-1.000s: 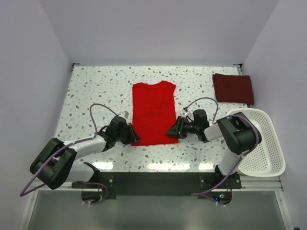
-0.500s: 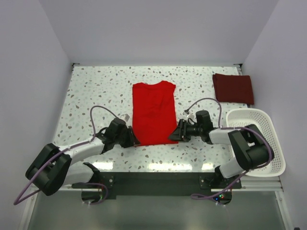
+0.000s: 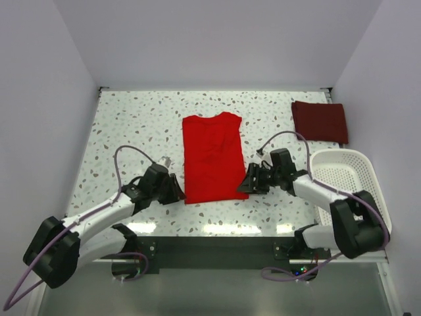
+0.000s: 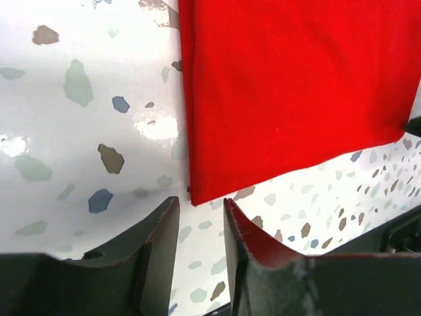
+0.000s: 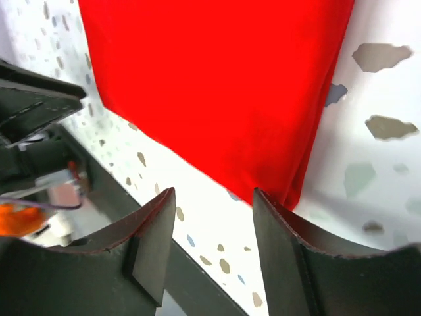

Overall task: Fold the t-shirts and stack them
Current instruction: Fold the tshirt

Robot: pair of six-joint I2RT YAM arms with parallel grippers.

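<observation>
A bright red t-shirt (image 3: 210,158) lies flat in a narrow folded strip in the middle of the table. My left gripper (image 3: 176,193) sits just off its near left corner, open and empty; in the left wrist view the corner (image 4: 197,194) lies just beyond the gap between the fingers. My right gripper (image 3: 244,186) is open and empty at the near right corner (image 5: 289,197); the cloth edge lies by one finger. A dark maroon t-shirt (image 3: 320,122) lies folded at the far right.
A white slatted basket (image 3: 358,197) stands at the right edge, beside my right arm. The speckled table (image 3: 131,131) has a dark front rail (image 3: 217,247) along its near edge.
Both grippers have drawn back toward the near edge, from on the shirt's near corners to just off them. The shirt's near hem has shifted slightly nearer.
</observation>
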